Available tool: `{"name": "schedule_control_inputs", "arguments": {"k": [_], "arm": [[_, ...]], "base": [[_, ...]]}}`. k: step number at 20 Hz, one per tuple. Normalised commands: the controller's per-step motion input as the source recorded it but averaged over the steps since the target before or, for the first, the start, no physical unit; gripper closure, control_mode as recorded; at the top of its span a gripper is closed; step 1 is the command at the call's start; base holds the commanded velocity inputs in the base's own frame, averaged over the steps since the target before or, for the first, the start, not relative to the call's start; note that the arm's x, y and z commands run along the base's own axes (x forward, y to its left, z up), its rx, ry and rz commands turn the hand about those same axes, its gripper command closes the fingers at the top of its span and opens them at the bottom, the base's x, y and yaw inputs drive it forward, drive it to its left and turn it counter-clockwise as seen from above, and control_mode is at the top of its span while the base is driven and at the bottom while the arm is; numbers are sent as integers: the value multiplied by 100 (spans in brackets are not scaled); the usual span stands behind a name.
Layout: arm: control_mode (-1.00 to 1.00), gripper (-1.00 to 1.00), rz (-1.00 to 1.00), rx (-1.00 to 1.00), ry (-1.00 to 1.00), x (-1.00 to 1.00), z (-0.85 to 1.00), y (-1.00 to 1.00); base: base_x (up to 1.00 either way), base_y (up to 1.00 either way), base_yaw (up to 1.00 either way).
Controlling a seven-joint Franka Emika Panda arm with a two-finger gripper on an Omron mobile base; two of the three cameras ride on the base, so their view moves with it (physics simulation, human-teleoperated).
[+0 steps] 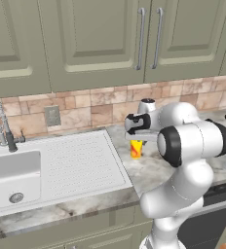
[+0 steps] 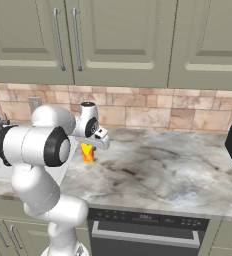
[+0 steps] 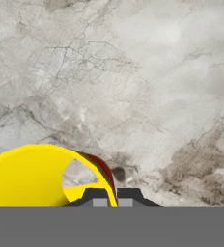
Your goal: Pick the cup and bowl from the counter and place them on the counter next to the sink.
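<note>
the tool (image 3: 109,197) is clenched on the rim of the cup (image 1: 136,149), one finger inside the wall and one outside. the cup stands upright under the tool on the bench (image 1: 154,170), just beside the ribbed drainboard of the sink (image 1: 76,160).

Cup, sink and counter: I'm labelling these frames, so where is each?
cup (image 1: 136,149): left base view, yellow side wall.
sink (image 1: 13,176): left base view, basin floor.
counter (image 2: 158,165): right base view, bare marbled top.
</note>
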Motion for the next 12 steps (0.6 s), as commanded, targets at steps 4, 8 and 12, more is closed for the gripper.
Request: {"name": "schedule_control_inputs", "arguments": {"k": [4,8,12], "arm": [[-100,100,0,0,0,1,-25,0],[-100,100,0,0,0,0,0,0],[-100,-100,0,0,0,0,0,0]], "base": [[0,0,0],[0,0,0],[0,0,0]]}}
